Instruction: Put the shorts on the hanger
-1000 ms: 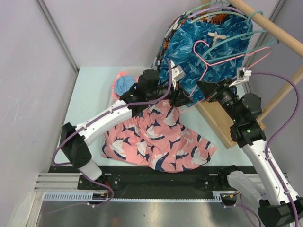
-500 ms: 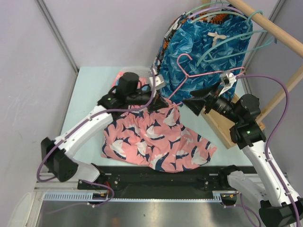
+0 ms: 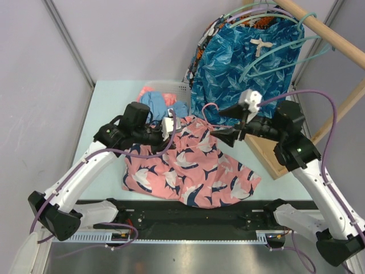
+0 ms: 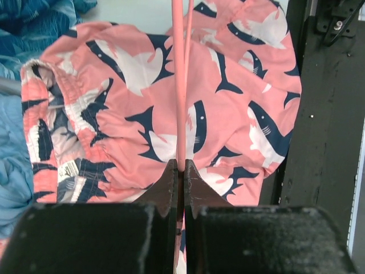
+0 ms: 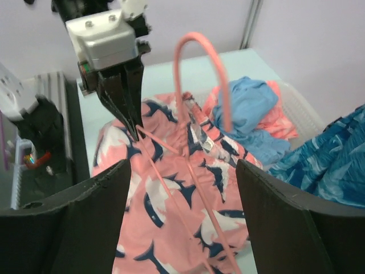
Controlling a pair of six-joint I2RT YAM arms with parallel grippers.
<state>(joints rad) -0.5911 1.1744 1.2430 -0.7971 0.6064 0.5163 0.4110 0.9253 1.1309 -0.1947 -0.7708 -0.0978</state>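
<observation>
Pink hanger (image 4: 181, 85) is clamped in left gripper (image 4: 178, 165); right gripper (image 5: 182, 165) is spread wide, empty. Next, shorts (image 4: 142, 131) are best gripped at waistband (image 4: 63, 108), kept taut.

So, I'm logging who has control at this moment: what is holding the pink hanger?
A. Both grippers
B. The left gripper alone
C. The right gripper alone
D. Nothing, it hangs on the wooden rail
B: in the left wrist view the left gripper is pinched shut on the hanger above the shorts, while the right gripper stands wide open.
</observation>
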